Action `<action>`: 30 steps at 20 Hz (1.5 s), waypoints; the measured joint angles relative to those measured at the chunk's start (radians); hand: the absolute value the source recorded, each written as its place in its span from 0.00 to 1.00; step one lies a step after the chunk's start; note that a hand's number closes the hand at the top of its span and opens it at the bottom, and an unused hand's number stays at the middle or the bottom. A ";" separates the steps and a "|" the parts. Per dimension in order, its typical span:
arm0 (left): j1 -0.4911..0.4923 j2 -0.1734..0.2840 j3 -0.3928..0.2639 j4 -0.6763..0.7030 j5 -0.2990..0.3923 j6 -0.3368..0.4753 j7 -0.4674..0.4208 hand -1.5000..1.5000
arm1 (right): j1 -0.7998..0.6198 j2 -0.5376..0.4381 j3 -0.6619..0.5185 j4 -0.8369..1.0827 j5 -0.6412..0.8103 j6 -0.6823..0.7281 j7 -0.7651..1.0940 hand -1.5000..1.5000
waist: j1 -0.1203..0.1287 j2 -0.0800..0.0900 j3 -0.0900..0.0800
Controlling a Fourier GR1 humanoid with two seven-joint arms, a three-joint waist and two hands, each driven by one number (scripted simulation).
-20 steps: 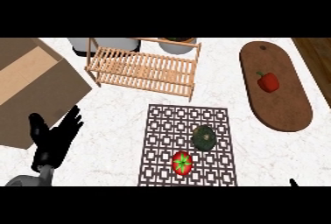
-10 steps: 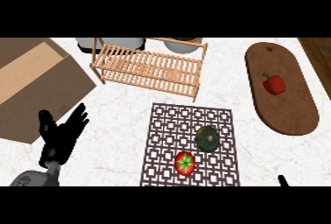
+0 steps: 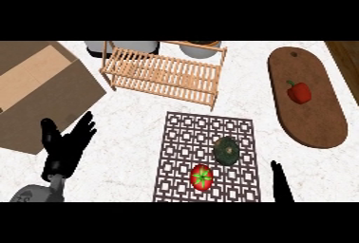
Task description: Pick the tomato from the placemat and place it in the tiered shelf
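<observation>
The tomato (image 3: 201, 177) lay on the placemat (image 3: 208, 128), near its lower edge and a little left of the mat's middle. The right hand (image 3: 281, 182) came up from the lower edge just off the mat's right side, so the tomato sat to its left, near but apart, with a strip of patterned mat between them. Only dark straight fingers of that hand showed, pointing upward and holding nothing. The left hand (image 3: 64, 148) rested well off to the left over the white counter (image 3: 140, 142), its fingers spread wide and empty, far from the tomato.

The tomato looked round and red, with a green star-shaped calyx facing up. Just up and to the right of it, close beside, sat a dark green squash (image 3: 226, 150), also on the mat. The wooden tiered shelf (image 3: 165, 76) stood beyond the mat's far edge. A red pepper (image 3: 298, 91) lay on a brown oval board (image 3: 308, 95) to the right.
</observation>
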 measured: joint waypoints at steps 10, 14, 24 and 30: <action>0.006 -0.022 0.014 0.025 -0.014 -0.005 -0.016 0.50 | -0.229 0.036 0.036 0.189 0.012 0.086 0.131 0.00 | -0.014 -0.005 0.002; 0.019 -0.021 0.025 0.032 -0.017 -0.016 -0.035 0.50 | -0.243 0.040 0.031 0.235 0.030 0.090 0.143 0.00 | -0.021 -0.007 0.003; 0.034 -0.011 0.042 0.014 -0.019 -0.031 -0.019 0.50 | -0.301 0.041 0.021 0.364 0.016 0.058 0.145 0.00 | -0.023 -0.008 0.004; 0.035 -0.017 0.045 0.006 -0.023 -0.035 -0.006 0.50 | -0.320 0.041 0.009 0.455 0.019 0.037 0.145 0.00 | -0.024 -0.008 0.004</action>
